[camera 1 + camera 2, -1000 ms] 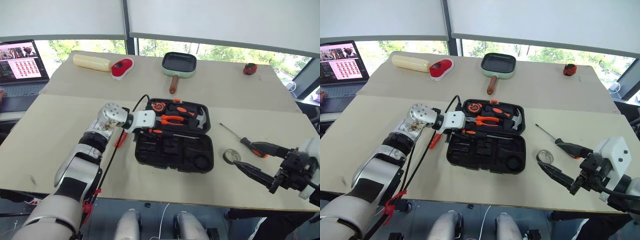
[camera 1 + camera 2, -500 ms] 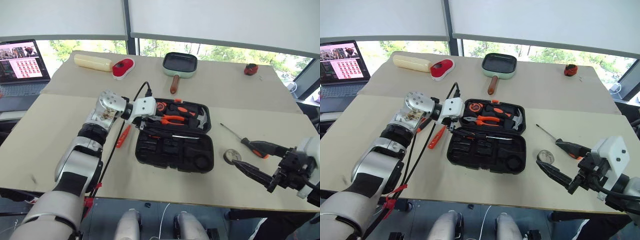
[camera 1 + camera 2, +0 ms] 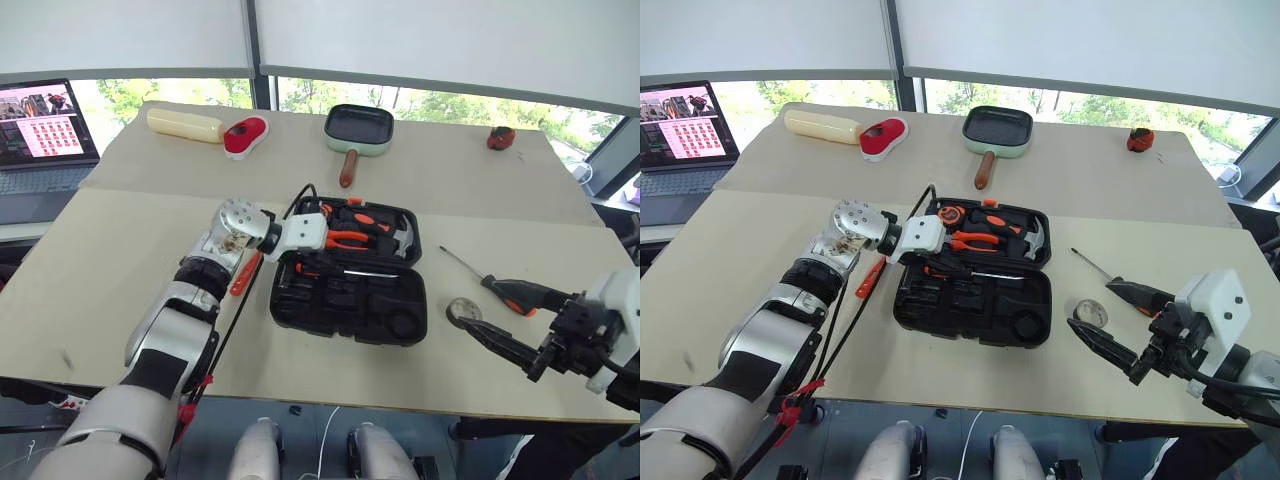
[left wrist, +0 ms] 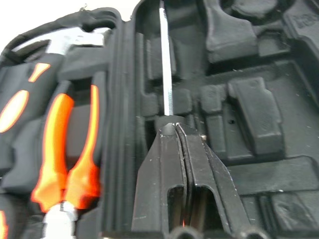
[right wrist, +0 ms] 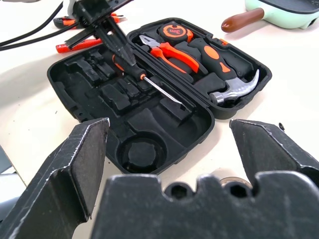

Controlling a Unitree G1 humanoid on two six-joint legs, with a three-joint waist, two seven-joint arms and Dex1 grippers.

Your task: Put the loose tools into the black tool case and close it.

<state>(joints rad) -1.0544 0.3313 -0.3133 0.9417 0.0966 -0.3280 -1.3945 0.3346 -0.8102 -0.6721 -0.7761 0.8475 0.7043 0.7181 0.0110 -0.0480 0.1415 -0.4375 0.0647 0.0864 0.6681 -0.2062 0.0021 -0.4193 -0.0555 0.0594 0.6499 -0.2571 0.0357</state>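
1. Taking the black tool case (image 3: 350, 285) as my landmark: it lies open and flat at the table's middle. Just off its left edge an orange tool (image 3: 243, 275) still lies loose on the table, its long axis running roughly front to back; I can't tell from here which tool it is.

2. My left gripper (image 4: 175, 130) is over the case's left part, its fingers pressed together with no gap. A screwdriver (image 5: 144, 78) lies in the near half with its slim shaft running on from the fingertips toward the case's right side. From the left wrist view I can't settle whether the tips pinch its handle or merely rest at its end.

3. Right of the case, a small tape roll (image 3: 463, 312) sits nearest its right edge, and a second screwdriver (image 3: 510, 293) lies just beyond, shaft pointing away and toward the case, handle toward my right side.

4. My right gripper (image 3: 1090, 340) hovers near the tape roll, jaws spread wide and empty, pointing leftward at the case. I judge this arm much the nearer for both right-hand items.
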